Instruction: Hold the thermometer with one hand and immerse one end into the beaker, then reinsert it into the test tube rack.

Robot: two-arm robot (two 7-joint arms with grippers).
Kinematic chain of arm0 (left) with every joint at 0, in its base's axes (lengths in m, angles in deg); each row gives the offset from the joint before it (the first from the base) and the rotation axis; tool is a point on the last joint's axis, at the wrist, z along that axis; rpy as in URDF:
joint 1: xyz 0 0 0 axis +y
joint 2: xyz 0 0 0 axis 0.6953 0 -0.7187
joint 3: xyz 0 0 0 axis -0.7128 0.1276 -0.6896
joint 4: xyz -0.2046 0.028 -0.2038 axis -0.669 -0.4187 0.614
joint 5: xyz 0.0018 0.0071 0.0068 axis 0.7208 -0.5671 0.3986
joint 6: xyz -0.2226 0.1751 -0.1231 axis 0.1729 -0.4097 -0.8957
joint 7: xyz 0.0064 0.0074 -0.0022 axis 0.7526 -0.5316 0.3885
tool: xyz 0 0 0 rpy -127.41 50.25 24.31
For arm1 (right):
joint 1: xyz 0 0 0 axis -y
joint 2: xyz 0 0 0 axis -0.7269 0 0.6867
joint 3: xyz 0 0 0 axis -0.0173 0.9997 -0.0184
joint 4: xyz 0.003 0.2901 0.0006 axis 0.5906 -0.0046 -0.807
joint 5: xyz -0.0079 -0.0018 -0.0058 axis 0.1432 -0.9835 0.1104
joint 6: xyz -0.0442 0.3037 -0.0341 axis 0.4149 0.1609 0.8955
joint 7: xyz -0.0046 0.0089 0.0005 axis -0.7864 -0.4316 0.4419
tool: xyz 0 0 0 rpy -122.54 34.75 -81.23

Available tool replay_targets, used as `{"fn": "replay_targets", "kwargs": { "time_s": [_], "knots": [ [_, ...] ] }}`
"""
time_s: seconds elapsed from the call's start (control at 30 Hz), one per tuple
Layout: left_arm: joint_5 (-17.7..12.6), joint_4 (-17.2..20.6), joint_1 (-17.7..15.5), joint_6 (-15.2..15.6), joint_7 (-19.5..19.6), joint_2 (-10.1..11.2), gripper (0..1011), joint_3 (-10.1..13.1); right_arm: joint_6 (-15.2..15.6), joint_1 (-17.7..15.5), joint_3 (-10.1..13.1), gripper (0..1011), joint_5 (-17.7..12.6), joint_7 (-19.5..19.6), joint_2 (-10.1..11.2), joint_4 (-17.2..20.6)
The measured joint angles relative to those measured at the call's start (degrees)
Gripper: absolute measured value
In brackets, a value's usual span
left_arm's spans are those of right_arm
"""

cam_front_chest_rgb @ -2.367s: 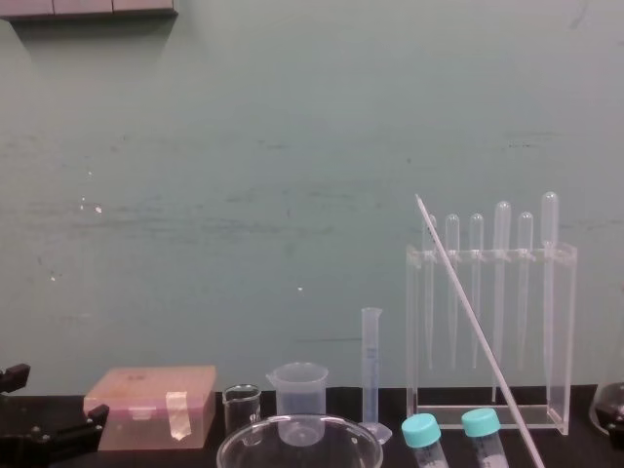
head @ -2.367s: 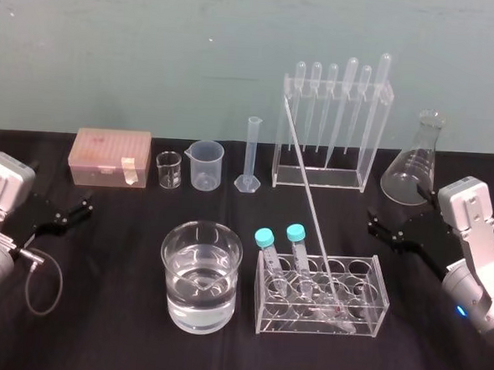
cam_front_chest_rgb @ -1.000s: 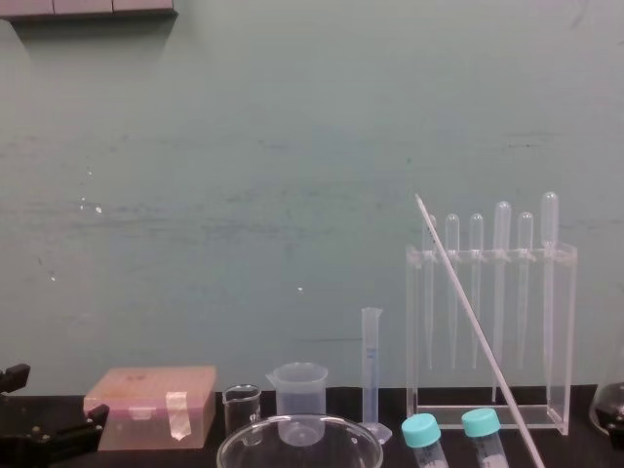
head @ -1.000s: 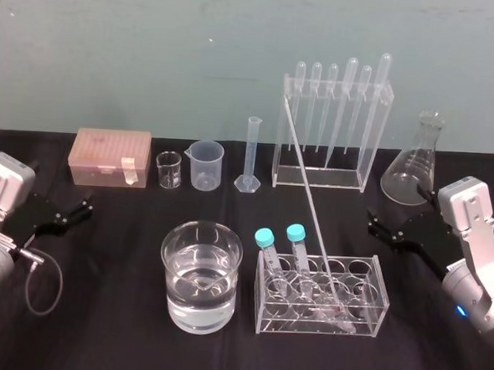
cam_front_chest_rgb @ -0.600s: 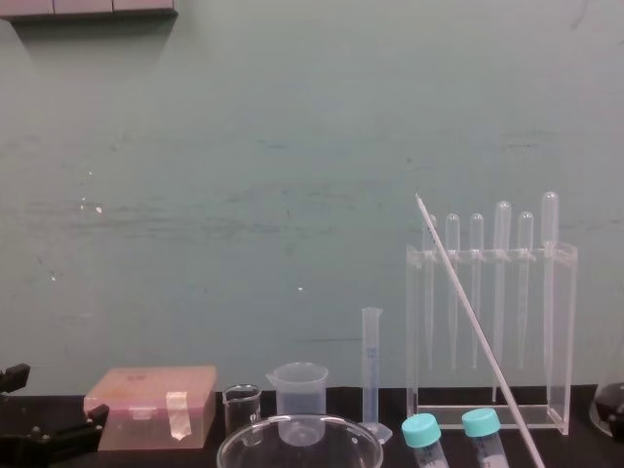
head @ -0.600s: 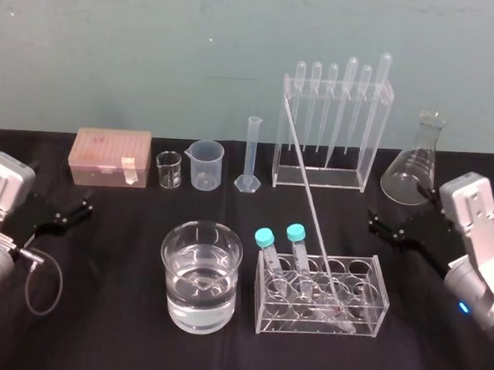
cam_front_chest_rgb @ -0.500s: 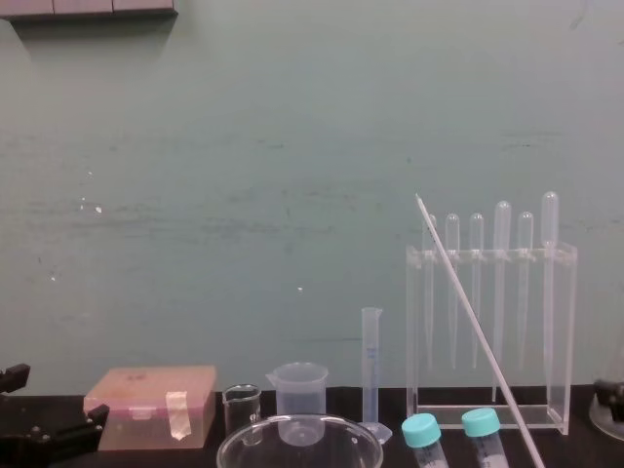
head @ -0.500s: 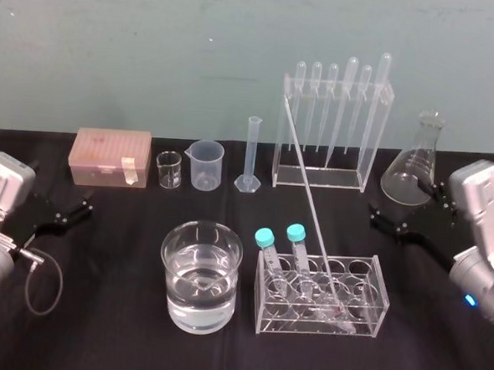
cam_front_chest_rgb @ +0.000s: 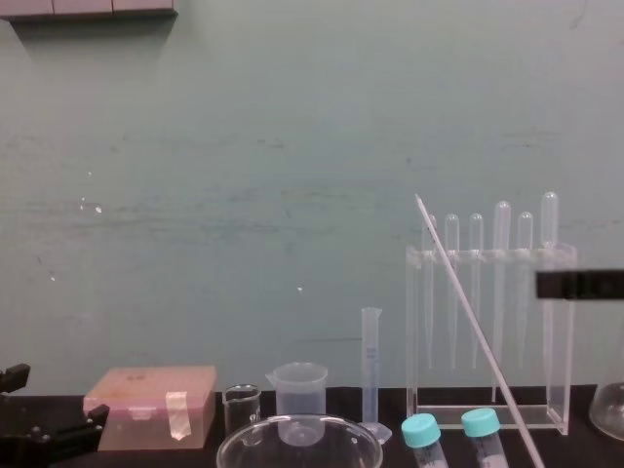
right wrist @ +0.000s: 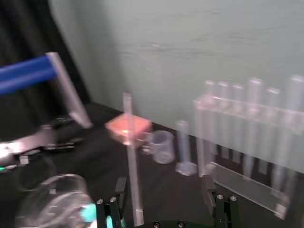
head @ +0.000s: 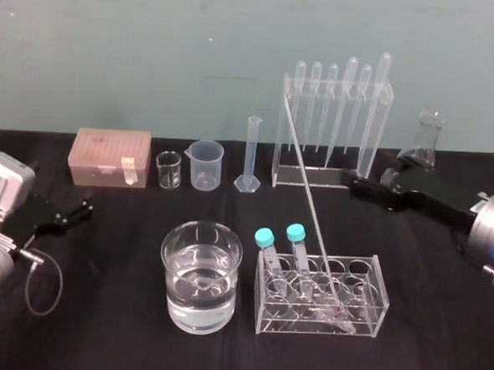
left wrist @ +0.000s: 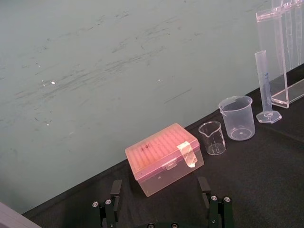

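My right gripper (head: pixel 358 185) hovers with its fingers spread, a little to the right of the thermometer (head: pixel 310 201) and clear of it. The thermometer leans with its lower end in the test tube rack (head: pixel 374 315), beside the beaker (head: pixel 173 302). My left gripper (head: pixel 79 208) is parked at the left, fingers apart.

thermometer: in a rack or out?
In: the thermometer leans, lower end in the low tube rack; right gripper hovers apart, by the pipette stand, jaws open.

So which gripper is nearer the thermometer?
Right. The right gripper hovers open right of the thermometer, not touching; the left gripper sits parked far to its left.
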Motion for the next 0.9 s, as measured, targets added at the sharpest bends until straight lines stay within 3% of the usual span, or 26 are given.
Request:
{"fn": "replay_targets", "kwargs": {
  "time_s": [0.07,0.23,0.6,0.9],
  "knots": [
    [0.0,0.0,0.0,0.0,0.0,0.0,1008,0.0,1.6,1.7,-1.2,1002,-1.5,-2.7,0.5,1.0],
    [0.0,0.0,0.0,0.0,0.0,0.0,1008,0.0,3.4,5.6,-4.7,1002,-1.5,-4.4,-0.2,0.5],
    [0.0,0.0,0.0,0.0,0.0,0.0,1008,0.0,5.4,13.4,-11.1,1002,1.2,-3.0,-4.2,-4.7],
    [0.0,0.0,0.0,0.0,0.0,0.0,1008,0.0,5.7,15.9,-13.7,1002,2.6,-1.3,-5.2,-5.9]
  ]
}}
